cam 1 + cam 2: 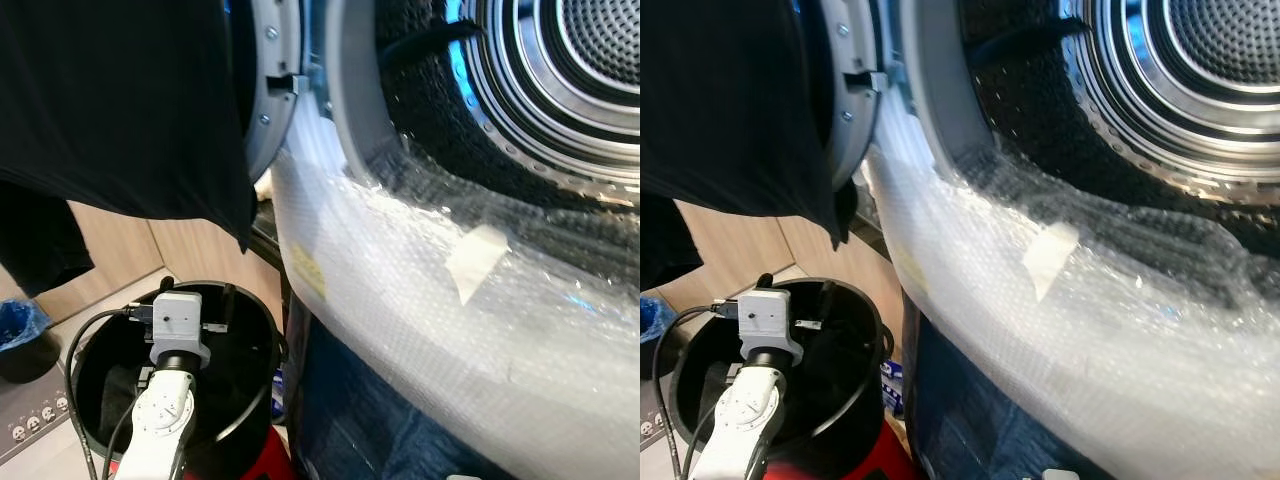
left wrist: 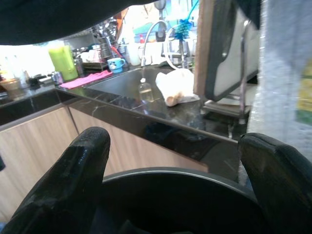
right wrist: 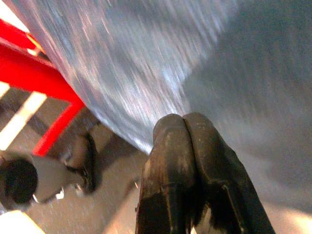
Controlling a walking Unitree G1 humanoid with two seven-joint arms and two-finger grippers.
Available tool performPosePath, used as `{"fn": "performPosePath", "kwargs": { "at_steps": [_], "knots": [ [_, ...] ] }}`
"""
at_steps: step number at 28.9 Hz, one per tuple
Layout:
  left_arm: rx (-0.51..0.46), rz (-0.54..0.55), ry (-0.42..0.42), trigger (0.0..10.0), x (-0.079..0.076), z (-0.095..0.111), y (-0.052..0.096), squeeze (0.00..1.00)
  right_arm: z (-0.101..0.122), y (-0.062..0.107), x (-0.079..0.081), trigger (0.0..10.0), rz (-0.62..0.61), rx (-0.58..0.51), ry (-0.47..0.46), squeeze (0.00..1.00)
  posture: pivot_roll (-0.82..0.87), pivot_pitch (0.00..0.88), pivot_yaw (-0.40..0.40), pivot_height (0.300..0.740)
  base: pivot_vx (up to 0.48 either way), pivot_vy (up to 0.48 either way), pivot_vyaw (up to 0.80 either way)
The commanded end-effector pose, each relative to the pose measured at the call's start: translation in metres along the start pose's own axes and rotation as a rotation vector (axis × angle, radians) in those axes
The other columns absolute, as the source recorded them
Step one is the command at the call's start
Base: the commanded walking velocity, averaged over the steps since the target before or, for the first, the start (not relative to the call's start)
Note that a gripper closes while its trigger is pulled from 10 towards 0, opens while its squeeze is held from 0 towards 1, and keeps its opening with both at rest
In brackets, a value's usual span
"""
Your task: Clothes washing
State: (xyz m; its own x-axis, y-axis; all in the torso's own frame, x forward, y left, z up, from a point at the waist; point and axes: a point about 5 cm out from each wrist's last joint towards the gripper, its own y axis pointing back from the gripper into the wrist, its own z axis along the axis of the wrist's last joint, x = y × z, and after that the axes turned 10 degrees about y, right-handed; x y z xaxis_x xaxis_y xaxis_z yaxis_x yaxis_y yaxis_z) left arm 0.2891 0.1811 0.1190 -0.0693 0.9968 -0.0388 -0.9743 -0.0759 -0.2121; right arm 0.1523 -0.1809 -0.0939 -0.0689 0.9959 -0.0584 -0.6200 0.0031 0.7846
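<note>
Nearest to the robot, the left gripper hangs over the black bucket, its 2 fingers spread wide with nothing between them. In the head views the forearm and gripper of this arm show, above the bucket's mouth. Dark laundry seems to lie deep inside the bucket, but it is hard to make out.

The right gripper is low down, close to a blurred grey surface, with its fingers pressed together on nothing.

Further up, a black garment hangs at the top left, in front of the washer door. It looks soft and light, so it will probably sag and slip; I think a pinch on a thick fold holds better than on a thin hem.

Farthest is the steel drum, open behind a wide band of bubble wrap over the washer's front. The bucket rim is narrow, and the wrap could catch cloth in passing.
</note>
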Motion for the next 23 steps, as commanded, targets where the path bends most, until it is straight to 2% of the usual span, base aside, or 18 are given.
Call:
{"fn": "performPosePath", "kwargs": {
  "at_steps": [1,23],
  "knots": [
    [-0.007,0.003,-0.006,10.0,0.0009,0.0016,0.0017,0.0,-0.0025,0.0008,-0.0004,10.0,0.0,0.007,0.009,0.0,0.08,0.051,-0.012,0.74,0.0,0.0,0.0],
    [0.008,-0.005,-0.012,10.0,0.0015,-0.0016,0.0042,0.0,-0.0039,0.0011,0.003,10.0,0.014,0.007,-0.018,0.0,0.08,0.039,-0.004,0.74,0.0,0.0,0.0]
  ]
}}
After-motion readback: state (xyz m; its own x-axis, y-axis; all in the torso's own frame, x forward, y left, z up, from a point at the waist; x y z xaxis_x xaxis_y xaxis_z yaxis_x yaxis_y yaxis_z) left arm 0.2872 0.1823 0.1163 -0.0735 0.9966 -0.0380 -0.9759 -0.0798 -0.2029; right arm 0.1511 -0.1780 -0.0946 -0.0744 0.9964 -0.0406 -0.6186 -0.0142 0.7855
